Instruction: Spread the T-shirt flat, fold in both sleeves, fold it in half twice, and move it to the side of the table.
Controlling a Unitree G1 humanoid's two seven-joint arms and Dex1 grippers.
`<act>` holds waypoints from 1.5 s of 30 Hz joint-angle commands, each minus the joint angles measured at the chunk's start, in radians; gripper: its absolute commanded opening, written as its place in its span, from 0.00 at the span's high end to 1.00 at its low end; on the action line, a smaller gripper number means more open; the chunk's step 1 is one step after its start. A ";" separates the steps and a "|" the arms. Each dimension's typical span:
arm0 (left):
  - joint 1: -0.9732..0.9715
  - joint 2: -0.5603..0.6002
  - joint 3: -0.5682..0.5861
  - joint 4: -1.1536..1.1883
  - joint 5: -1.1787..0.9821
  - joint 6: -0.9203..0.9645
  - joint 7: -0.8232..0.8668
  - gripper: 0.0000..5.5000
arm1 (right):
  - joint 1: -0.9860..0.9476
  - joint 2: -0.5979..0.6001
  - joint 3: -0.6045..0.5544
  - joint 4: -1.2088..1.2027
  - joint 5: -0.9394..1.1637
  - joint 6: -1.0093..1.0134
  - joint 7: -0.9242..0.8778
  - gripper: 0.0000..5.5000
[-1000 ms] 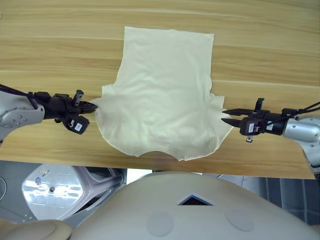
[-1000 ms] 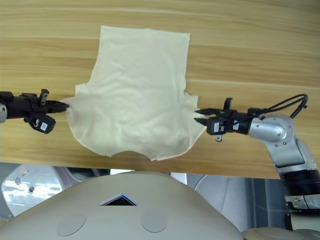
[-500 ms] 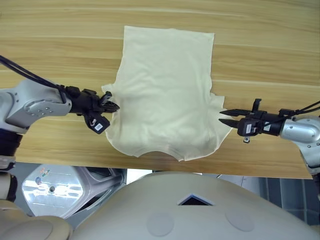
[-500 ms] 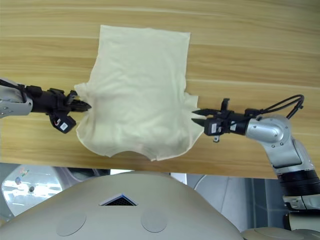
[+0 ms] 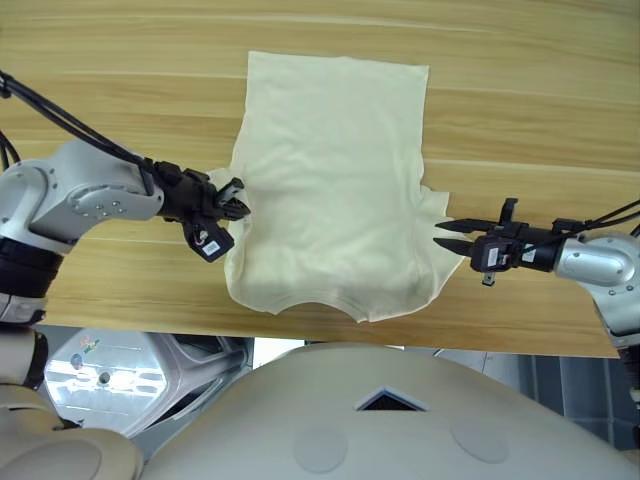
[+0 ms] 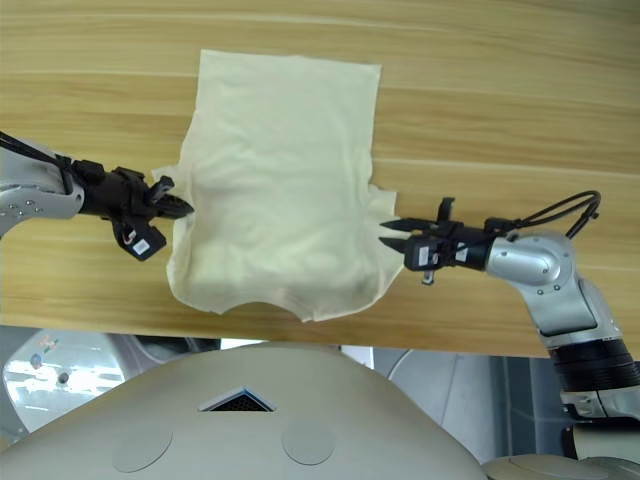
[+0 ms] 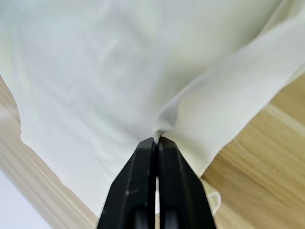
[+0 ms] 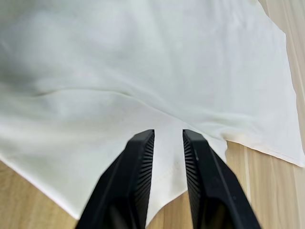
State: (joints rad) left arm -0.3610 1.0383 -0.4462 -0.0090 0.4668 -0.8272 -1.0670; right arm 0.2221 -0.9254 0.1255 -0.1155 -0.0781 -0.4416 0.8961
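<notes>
Black fingers [image 7: 143, 164] of my left gripper [image 7: 156, 139] are pressed together, pinching a fold of the left sleeve [image 7: 224, 105] (cream cloth, raised off the wood, a taut ridge running from the tips). On my right gripper [image 8: 167, 133] the fingers are apart, tips over the edge of the right sleeve [image 5: 432, 205]; whether they touch the cloth I cannot tell. T-shirt [image 5: 330, 170] lies mid-table, collar at the near edge, hem far, body flat. Left sleeve is held up, only partly folded in toward the body. Right sleeve is spread outward on the wooden table [image 5: 520, 120].
</notes>
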 commanded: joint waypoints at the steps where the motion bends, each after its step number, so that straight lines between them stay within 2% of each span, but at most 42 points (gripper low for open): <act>1: -0.049 -0.024 -0.025 0.027 0.005 -0.006 -0.022 1.00 | -0.021 -0.001 0.002 -0.009 -0.008 0.006 0.003 0.80; 16: -0.111 -0.144 -0.141 0.053 0.075 -0.020 -0.048 1.00 | -0.027 0.006 0.007 -0.013 -0.010 0.011 0.001 0.80; 31: -0.112 -0.172 -0.112 -0.016 0.041 0.008 -0.012 1.00 | -0.046 0.026 0.031 -0.005 -0.020 0.014 -0.006 0.80; 38: -0.132 -0.189 -0.070 -0.023 -0.007 0.036 0.026 0.82 | -0.054 0.033 0.037 -0.005 -0.022 0.015 -0.002 0.80; 45: -0.123 -0.176 -0.054 0.020 0.077 0.024 0.079 0.63 | -0.058 0.036 0.038 -0.002 -0.021 0.013 -0.002 0.80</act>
State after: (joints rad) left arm -0.4765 0.8543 -0.5109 0.0044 0.5316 -0.7995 -1.0055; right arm 0.1776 -0.8883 0.1655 -0.1164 -0.0982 -0.4333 0.8945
